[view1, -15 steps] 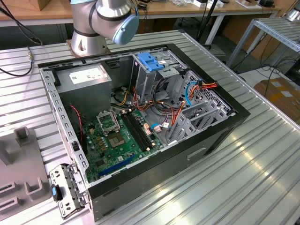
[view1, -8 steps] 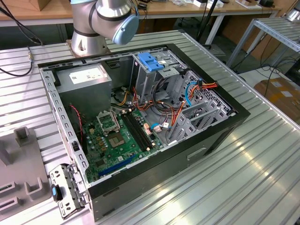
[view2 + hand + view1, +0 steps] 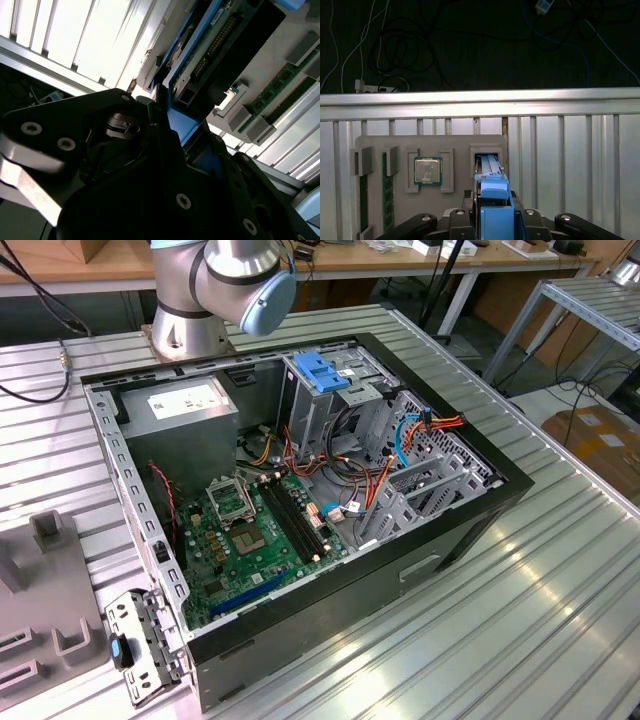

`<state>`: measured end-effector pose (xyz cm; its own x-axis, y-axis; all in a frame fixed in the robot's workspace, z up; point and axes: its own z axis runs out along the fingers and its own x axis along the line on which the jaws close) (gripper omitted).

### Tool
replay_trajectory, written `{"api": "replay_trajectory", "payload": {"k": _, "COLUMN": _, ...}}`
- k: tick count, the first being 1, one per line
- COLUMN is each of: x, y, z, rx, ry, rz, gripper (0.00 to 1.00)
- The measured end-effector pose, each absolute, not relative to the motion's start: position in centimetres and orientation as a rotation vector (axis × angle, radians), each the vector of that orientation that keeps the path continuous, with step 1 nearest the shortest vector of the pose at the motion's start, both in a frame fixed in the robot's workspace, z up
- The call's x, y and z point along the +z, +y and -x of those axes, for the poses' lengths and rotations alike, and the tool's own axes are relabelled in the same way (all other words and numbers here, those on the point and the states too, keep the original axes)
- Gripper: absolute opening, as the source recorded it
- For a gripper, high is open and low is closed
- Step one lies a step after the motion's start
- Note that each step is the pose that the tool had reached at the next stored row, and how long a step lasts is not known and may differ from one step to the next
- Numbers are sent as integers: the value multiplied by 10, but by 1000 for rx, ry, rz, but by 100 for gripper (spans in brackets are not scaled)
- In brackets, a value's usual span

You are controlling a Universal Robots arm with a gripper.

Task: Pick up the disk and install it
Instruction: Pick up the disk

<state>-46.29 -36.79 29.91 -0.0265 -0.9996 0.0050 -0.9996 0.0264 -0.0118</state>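
Note:
The disk [image 3: 489, 167] stands on edge in a slot of a grey parts tray [image 3: 455, 142], with its bright blue carrier rail [image 3: 495, 200] towards me. In the first wrist view my gripper [image 3: 495, 212] has a black finger on each side of the blue rail and is shut on it. In the second wrist view the disk's circuit-board side [image 3: 210, 47] and blue rail [image 3: 180, 127] run out from between the gripper [image 3: 172, 132] fingers. The open computer case [image 3: 480, 510] lies on the table in the exterior view, with a blue-handled drive cage [image 3: 322, 375] inside.
The tray also holds a processor chip [image 3: 428, 171] and green memory sticks [image 3: 385, 195]. The table's edge rail [image 3: 480, 102] is just beyond the tray, with cables on the dark floor past it. The arm's base [image 3: 200, 310] stands behind the case, near a grey box [image 3: 185, 405].

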Motion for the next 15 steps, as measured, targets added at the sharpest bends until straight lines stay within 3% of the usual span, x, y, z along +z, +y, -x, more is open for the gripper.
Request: {"api": "replay_trajectory", "payload": {"k": 15, "x": 322, "y": -368, "z": 463, "rx": -19, "ry": 2247, "rz": 2189, "gripper": 37}}
